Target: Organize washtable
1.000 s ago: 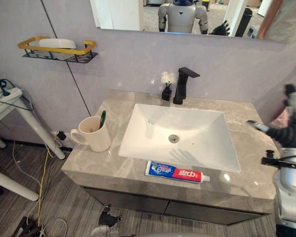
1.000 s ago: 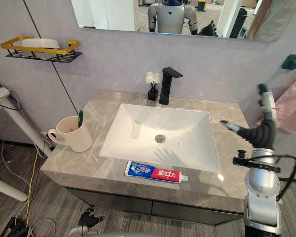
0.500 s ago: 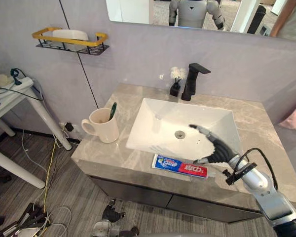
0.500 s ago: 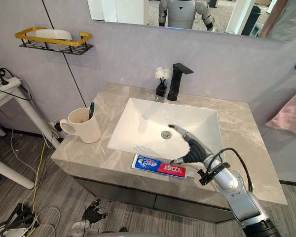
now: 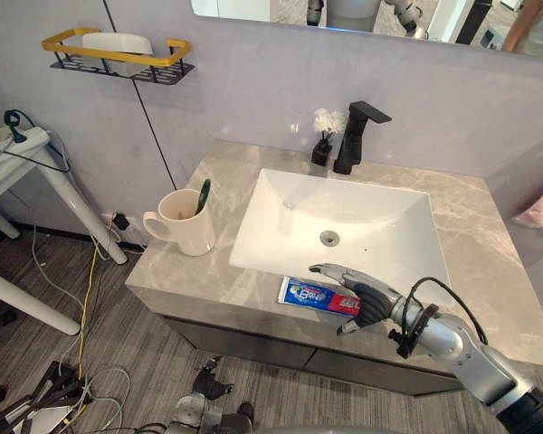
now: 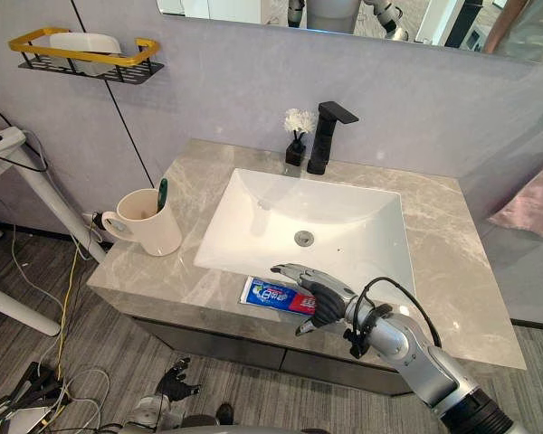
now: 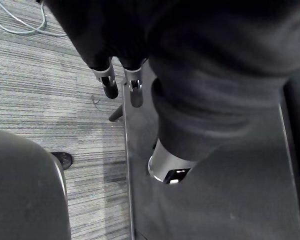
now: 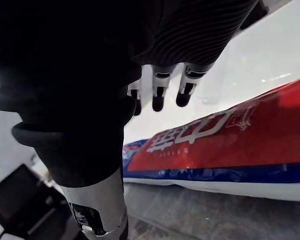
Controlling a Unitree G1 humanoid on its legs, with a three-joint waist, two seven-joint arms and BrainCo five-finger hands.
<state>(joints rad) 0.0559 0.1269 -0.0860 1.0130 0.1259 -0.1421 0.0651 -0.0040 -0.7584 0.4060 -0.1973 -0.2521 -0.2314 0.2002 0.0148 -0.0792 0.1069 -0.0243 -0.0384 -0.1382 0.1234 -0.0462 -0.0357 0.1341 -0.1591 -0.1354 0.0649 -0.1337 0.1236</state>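
Reaching hand: right hand, fingers straight, slightly spread, just above tube's right end.
Tube: red-and-blue toothpaste tube, flat on grey marble worktop.
Long axis: along the front edge, left-right.

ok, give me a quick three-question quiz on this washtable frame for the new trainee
1. True or false: the toothpaste tube lies inside the sink.
2. What stands in the mug? A toothbrush; B razor; C comb.
3. Which hand is stretched over the tube, and is it open or shut?
Key: 1 false, it lies on the countertop in front of the sink. 2 A. 3 the right hand, open.
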